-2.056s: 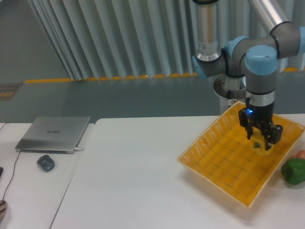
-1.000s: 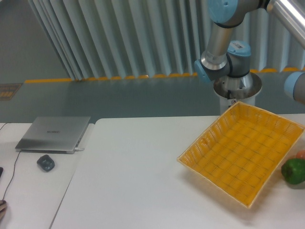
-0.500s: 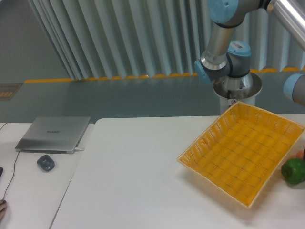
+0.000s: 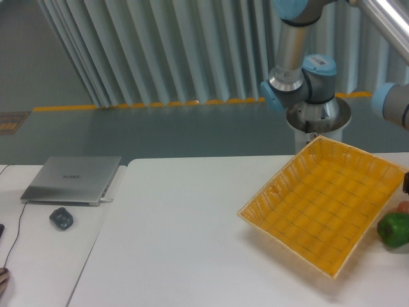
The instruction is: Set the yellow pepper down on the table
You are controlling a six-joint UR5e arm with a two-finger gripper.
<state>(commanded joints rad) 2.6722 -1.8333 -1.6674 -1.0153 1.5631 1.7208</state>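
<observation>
The yellow pepper is out of view. The white table (image 4: 192,243) holds the yellow wicker basket (image 4: 319,211), which has nothing in it. My arm (image 4: 300,70) rises behind the basket and runs off the right edge. Of my gripper (image 4: 406,184), only a dark sliver shows at that edge, just above the basket's right corner. Its fingers are cut off by the frame, so I cannot tell whether they hold anything.
A green pepper (image 4: 394,229) lies on the table right of the basket, with a reddish object (image 4: 403,207) just behind it. On the smaller desk at left are a grey laptop (image 4: 72,179) and a dark mouse (image 4: 61,218).
Two seconds ago the gripper stood above the basket around the yellow pepper. Both then left the frame to the right; now a dark sliver of the gripper shows at the right edge.
</observation>
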